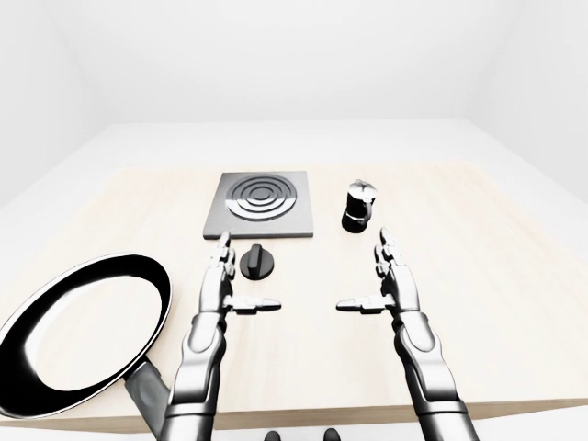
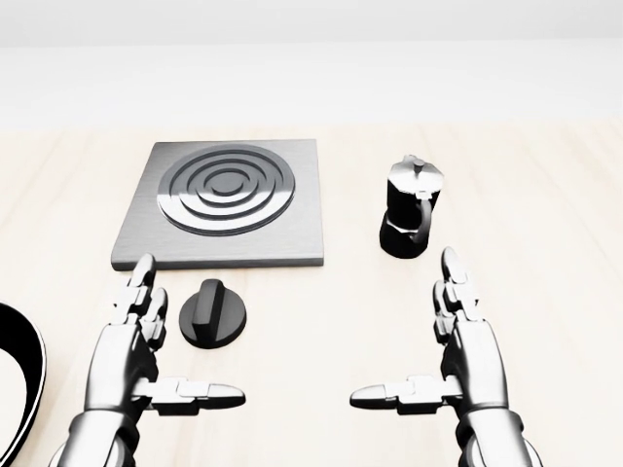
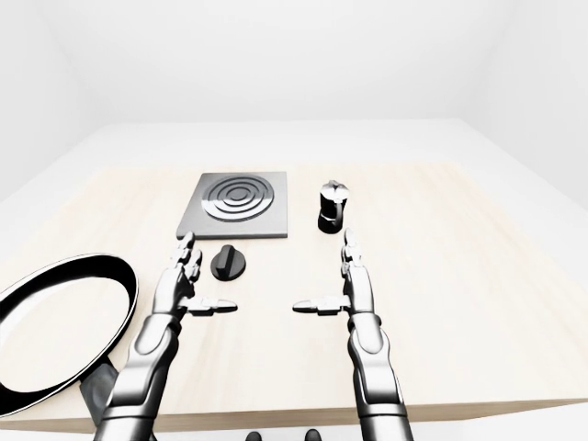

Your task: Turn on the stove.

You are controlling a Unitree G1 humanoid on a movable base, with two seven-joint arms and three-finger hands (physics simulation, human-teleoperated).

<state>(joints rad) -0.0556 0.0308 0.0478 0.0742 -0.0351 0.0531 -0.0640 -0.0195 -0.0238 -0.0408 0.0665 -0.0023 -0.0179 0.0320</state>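
The stove is a grey square plate (image 2: 292,165) with a ringed burner (image 2: 228,187), at the upper middle of the head view. Its black round knob (image 2: 213,312) lies on the wooden table just below the plate. My left hand (image 2: 146,350) is open, palm inward, just left of the knob and not touching it. My right hand (image 2: 448,350) is open and empty, well to the right of the knob.
A black moka pot (image 2: 412,206) stands right of the stove, just above my right hand. A large black frying pan (image 1: 78,331) lies at the left of the table, its handle over the near edge. The wooden table (image 1: 496,276) spreads to the right.
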